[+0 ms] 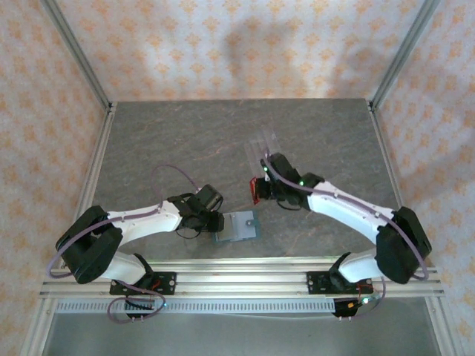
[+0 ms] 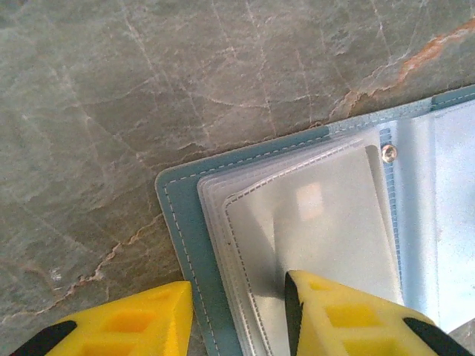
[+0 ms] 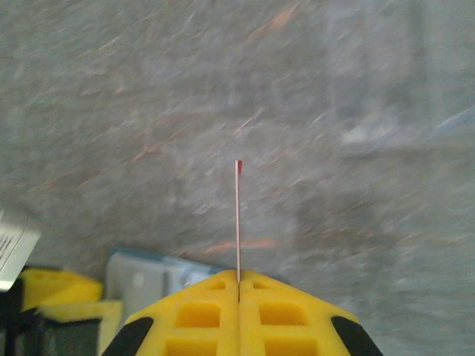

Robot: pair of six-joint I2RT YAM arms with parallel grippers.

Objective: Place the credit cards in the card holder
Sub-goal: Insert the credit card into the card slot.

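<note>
The card holder [image 1: 239, 227] lies open on the table near the front edge, teal outside with clear sleeves [image 2: 326, 222] and a snap stud inside. My left gripper [image 2: 237, 282] stands open over the holder's left edge. One yellow finger [image 2: 133, 322] is outside that edge and the other [image 2: 349, 315] is over the sleeves. In the top view the left gripper [image 1: 215, 220] meets the holder's left side. My right gripper [image 3: 239, 280] is shut on a thin reddish-orange credit card [image 3: 238, 222], seen edge-on. It hovers just behind the holder [image 3: 141, 276], the card [image 1: 256, 191] at the right gripper [image 1: 261, 194].
A clear slotted plastic rack [image 1: 263, 144] stands on the grey marbled table behind the right gripper. Aluminium frame posts [image 1: 100, 141] edge the table left and right, with a rail along the front [image 1: 237, 276].
</note>
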